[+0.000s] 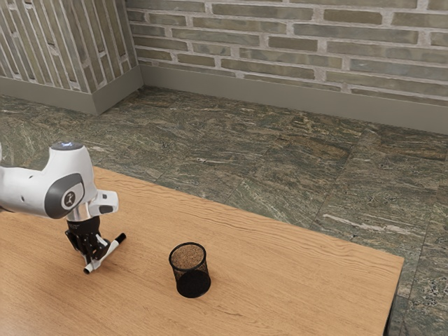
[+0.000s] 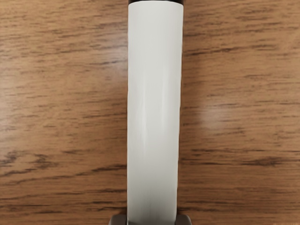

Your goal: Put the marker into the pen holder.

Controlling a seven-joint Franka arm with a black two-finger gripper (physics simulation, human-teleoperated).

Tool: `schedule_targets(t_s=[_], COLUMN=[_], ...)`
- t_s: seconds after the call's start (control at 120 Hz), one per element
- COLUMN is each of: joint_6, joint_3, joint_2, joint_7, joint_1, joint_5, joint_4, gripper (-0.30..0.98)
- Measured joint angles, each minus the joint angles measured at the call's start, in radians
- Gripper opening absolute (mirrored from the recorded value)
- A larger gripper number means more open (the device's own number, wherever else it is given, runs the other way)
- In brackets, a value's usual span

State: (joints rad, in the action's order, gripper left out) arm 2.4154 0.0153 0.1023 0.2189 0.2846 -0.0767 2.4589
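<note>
At the exterior view's left, my gripper points down over the table, shut on the white marker with black ends. The marker lies crosswise through the grip; whether it touches the tabletop I cannot tell. In the wrist view the marker's white barrel runs down between the fingertips of my gripper, one against each side. A black mesh pen holder stands upright on the table, apart from the gripper, toward the exterior view's right.
The wooden table extends past the pen holder to its corner at the exterior view's right. Beyond its far edge are a dark stone floor and a brick wall.
</note>
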Motion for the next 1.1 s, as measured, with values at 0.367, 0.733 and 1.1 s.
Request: schedule_targets(t_s=[0.367,0.733,1.1], joint_6=[-0.178,-0.393,-0.524], joint_3=[0.019,0.206,0.364], joint_2=[-0.167,-0.341,-0.289], joint_7=[-0.003,-0.048,-0.118], joint_1=[-0.094,-0.215,-0.271], joint_5=[-0.014,-0.063,-0.051], joint_4=[-0.072,-0.187,-0.301], gripper=[-0.01,-0.01,0.01])
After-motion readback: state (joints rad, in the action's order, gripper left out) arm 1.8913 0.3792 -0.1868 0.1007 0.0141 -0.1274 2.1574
